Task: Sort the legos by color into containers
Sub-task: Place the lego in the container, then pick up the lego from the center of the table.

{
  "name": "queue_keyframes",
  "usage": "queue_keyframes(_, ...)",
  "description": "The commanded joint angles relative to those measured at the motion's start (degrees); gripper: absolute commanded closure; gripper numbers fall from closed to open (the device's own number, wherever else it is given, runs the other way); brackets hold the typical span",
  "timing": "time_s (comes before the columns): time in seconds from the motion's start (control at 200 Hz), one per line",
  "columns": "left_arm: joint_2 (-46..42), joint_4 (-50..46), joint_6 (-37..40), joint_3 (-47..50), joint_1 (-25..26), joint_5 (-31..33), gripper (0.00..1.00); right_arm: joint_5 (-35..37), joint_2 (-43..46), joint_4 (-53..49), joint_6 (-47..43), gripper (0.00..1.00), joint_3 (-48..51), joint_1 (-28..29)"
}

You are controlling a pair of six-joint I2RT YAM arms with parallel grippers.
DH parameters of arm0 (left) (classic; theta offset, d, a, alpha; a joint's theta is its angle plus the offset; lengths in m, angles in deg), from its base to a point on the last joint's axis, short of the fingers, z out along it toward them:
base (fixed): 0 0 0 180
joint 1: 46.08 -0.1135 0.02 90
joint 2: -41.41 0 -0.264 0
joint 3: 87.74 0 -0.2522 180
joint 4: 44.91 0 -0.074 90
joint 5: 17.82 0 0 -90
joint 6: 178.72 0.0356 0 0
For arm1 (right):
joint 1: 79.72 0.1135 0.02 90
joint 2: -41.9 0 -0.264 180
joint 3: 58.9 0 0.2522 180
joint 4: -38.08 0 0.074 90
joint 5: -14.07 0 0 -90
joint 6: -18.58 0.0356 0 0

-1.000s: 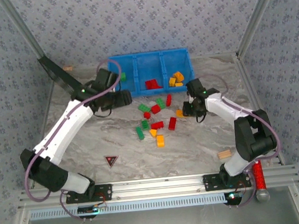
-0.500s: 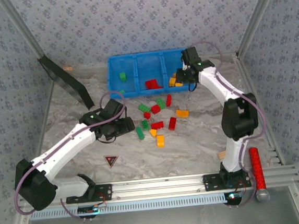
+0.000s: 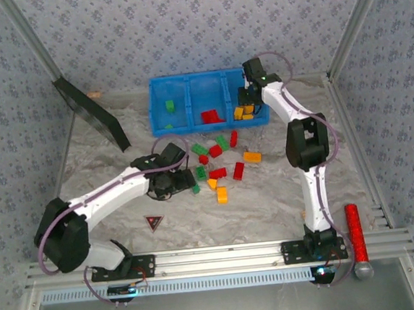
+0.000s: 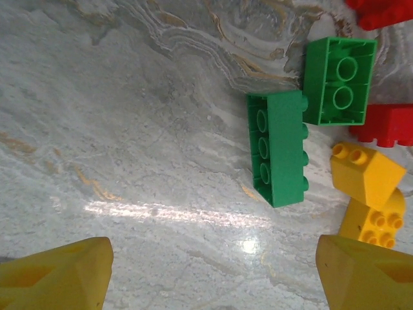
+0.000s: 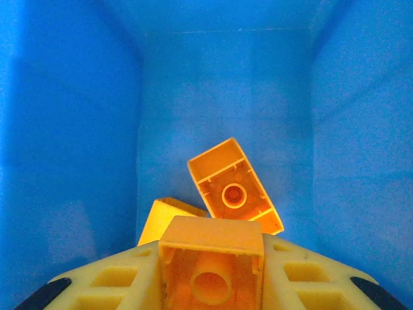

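Sorting stands partway: a few legos (image 3: 211, 116) sit colour-matched in the containers (image 3: 204, 75), upper centre, while a dozen remain mid-frame on the surface (image 3: 268, 193). At the rightmost compartment (image 3: 255, 85) the right tool (image 3: 248, 95) pinches an orange brick (image 5: 211, 258). Lower down, the left tool (image 4: 210, 274) gapes empty above a green brick (image 4: 277, 148).

Legos (image 3: 217, 173) scattered nr blue containers (image 3: 204, 76), some inside

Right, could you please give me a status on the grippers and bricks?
Left gripper open by long green brick. Right gripper shut on orange brick over right compartment. No obstruction.
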Motion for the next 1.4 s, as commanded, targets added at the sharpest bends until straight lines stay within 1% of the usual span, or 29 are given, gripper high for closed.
queue_keyframes(0.0, 2.63, 0.7, 1.75, -3.09, 0.71, -1.38, 0.18, 0.09, -2.68, -2.5, -1.69, 0.63, -3.43, -0.44)
queue_keyframes(0.145, 6.14, 0.63, 3.55, -5.08, 1.65, -1.24, 0.17, -0.17, -3.92, -2.6, -2.08, 0.59, -3.59, -0.56)
queue_keyframes(0.365, 10.33, 0.64, 5.01, -7.26, 2.43, -1.46, 0.17, -0.44, -3.21, -2.65, -2.69, 0.52, -2.85, -0.59)
queue_keyframes(0.385, 10.6, 2.24, 5.16, -7.39, 2.5, -1.63, 0.17, -0.5, -3.11, -2.69, -2.77, 0.51, -2.84, -0.58)
queue_keyframes(0.455, 11.81, 2.52, 5.47, -7.72, 2.56, -2.1, 0.17, -0.42, -2.57, -2.85, -2.8, 0.49, -2.71, -0.57)
queue_keyframes(0.625, 14.46, 3.66, 5.95, -8.06, 2.65, -2.86, 0.18, -0.25, 0.35, -3.03, -3.03, 0.46, -1.26, -0.56)
queue_keyframes(0.73, 16.39, 4.19, 6.34, -8.47, 2.65, -3.18, 0.21, -0.25, 3.98, -2.66, -3.55, 0.45, 1.38, -0.49)
queue_keyframes(0.83, 17.99, 4.82, 6.33, -8.68, 2.55, -3.36, 0.25, -0.14, 8.65, -1.99, -3.92, 0.43, 5.2, -0.38)
queue_keyframes(1.014, 20.07, 6.39, 6.94, -8.68, 2.36, -3.75, 0.39, 0.86, 18.29, -1.94, -4.23, 0.4, 13.45, 0.18)
queue_keyframes(1.094, 20.52, 7.25, 7.09, -8.15, 1.92, -4.28, 0.46, 1.57, 23.41, -2.04, -3.76, 0.4, 18.28, 0.68)
queue_keyframes(1.249, 19.85, 7.37, 8.61, -7.58, 0.94, -4.72, 0.64, 3.56, 34.72, -2.8, -1.3, 0.38, 29.5, 2.81)
queue_keyframes(1.399, 17.9, 5.79, 11.47, -8.2, -1.41, -4.94, 0.76, 5.01, 45.63, -4.67, 3.19, 0.37, 39.47, 5.57)
